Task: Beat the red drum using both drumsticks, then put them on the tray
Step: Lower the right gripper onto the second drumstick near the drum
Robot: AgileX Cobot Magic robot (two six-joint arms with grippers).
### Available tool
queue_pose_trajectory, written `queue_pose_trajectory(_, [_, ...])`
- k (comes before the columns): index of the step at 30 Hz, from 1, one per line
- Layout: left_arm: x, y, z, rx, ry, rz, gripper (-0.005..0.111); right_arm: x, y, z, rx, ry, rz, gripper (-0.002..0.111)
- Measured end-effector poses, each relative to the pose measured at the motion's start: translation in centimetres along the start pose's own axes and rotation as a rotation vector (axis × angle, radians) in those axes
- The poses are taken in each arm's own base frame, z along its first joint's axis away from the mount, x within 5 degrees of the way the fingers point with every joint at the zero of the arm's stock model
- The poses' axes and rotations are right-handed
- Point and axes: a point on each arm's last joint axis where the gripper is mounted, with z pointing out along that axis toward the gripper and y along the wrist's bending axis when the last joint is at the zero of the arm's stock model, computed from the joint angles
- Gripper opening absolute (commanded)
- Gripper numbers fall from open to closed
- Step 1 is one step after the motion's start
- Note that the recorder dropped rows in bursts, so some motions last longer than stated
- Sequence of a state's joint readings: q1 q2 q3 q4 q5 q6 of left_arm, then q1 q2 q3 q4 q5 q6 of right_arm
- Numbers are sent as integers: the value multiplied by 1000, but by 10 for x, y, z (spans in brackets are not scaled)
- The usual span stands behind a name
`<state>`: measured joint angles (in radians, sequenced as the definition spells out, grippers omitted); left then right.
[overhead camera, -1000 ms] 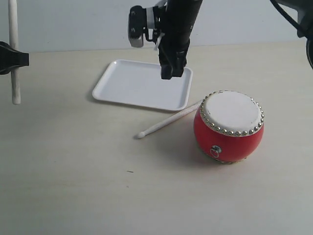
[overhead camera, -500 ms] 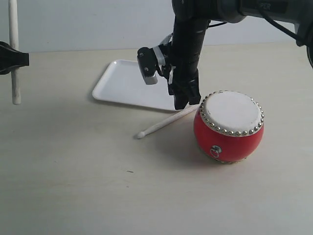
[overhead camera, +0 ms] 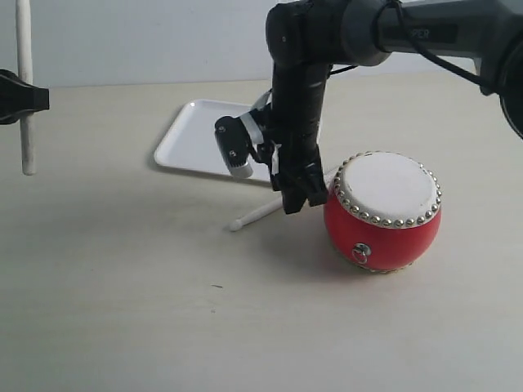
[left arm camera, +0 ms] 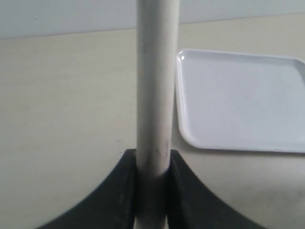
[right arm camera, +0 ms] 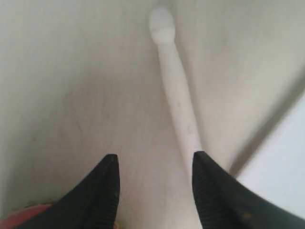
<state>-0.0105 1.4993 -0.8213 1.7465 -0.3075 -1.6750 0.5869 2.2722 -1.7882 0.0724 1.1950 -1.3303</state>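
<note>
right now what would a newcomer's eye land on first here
The red drum, white skin up, on the right, draws the eye first. Just beside it the right gripper hangs low, jaws open, over a drumstick lying flat in front of the white tray. At the far left the left gripper clamps the other drumstick upright.

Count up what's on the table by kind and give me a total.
Drumsticks: 2, one held upright, one lying flat
Drum: 1
Tray: 1
Total: 4
</note>
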Motion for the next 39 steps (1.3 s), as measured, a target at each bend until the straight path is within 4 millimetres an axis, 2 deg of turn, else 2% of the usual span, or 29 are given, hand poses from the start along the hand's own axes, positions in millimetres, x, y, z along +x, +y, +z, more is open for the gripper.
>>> queue_pose_trajectory(1, [0,-1,0,8,1,0,0,-10,2,1,11,-1,-23,46])
queue_pose_trajectory(3, [0,-1,0,15,2,0,0,-14,2,1,25,16,-42,46])
queue_pose_trajectory(8, [0,-2,0,25,3,0,0,-5,-2,0,72,118,-22,40])
queue_pose_trajectory(14, [0,-2,0,27,3,0,0,-4,-3,8,68,127,-19,40])
queue_pose_trajectory(28, [0,-3,0,33,3,0,0,-2,-5,8,91,148,10,40])
queue_pose_trajectory(39, [0,-3,0,33,3,0,0,0,-7,31,54,179,3,40])
